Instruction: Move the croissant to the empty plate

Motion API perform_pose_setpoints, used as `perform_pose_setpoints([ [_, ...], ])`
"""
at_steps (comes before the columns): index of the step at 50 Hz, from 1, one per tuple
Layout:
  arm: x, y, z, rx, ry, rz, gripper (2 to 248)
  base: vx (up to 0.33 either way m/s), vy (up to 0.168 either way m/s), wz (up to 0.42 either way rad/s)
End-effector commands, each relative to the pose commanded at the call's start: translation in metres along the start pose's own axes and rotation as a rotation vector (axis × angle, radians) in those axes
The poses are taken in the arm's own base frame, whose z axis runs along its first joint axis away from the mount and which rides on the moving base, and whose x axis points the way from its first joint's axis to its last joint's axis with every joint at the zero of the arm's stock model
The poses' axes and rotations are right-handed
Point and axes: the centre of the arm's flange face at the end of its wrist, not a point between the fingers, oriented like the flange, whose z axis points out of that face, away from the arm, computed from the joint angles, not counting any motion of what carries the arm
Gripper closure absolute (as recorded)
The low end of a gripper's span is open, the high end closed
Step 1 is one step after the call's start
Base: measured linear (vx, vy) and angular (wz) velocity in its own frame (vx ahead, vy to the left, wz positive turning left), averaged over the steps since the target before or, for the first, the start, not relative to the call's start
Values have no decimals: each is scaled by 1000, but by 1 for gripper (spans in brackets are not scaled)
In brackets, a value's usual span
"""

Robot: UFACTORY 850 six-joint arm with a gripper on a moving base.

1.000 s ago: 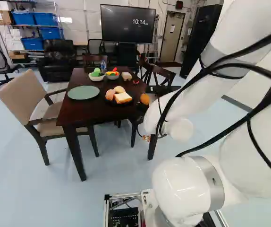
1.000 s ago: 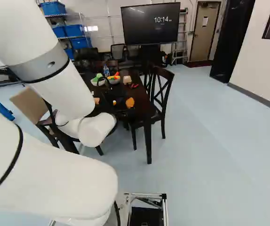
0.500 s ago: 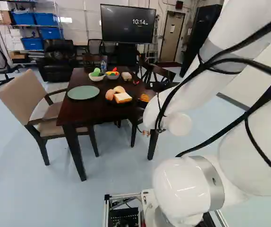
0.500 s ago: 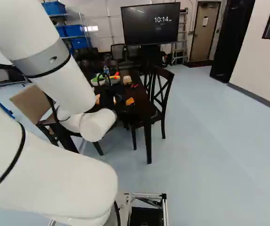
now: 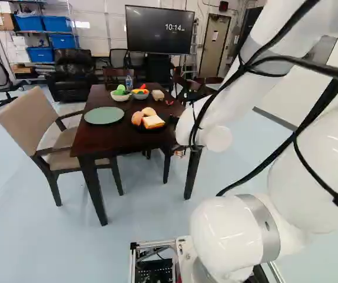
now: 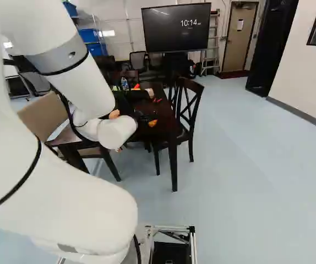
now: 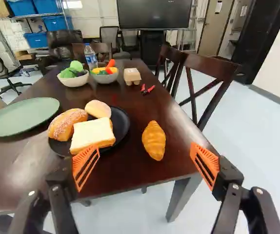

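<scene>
In the right base view my gripper [image 6: 140, 116] is a small dark shape over the table, close to the orange croissant [image 6: 153, 123]. The wrist view shows the gripper [image 7: 145, 150] open, its orange pads wide apart with nothing held. Ahead of them, roughly between their lines, the croissant [image 7: 153, 140] lies on bare tabletop near the table's edge. The empty green plate [image 7: 22, 117] lies across the table, beyond the black plate [image 7: 122, 127] of breads; the left base view shows this green plate [image 5: 103, 115] too. My arm hides the croissant in the left base view.
White bread [image 7: 92, 134], a long roll and a bun sit on the black plate, close by one finger. Farther back on the dark table [image 7: 135, 100] stand two bowls, a bottle [image 7: 90, 56], a small carton and a red item. Chairs [image 7: 208, 73] stand around it.
The base has stayed put. My arm has shifted over the table, leftward in the left base view, where it now covers the croissant. The croissant has not visibly moved on the table.
</scene>
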Motion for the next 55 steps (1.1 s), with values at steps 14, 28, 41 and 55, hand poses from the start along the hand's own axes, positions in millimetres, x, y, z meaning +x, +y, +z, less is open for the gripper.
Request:
perform_pose_setpoints([
  [14, 18, -2, 21, 4, -23, -1, 3, 0, 0, 0],
  [28, 35, -1, 42, 3, -61, -1, 3, 0, 0, 0],
  [41, 49, -1, 61, 2, -109, -1, 3, 0, 0, 0],
  [55, 62, -1, 79, 1, -180, 0, 3, 0, 0, 0],
])
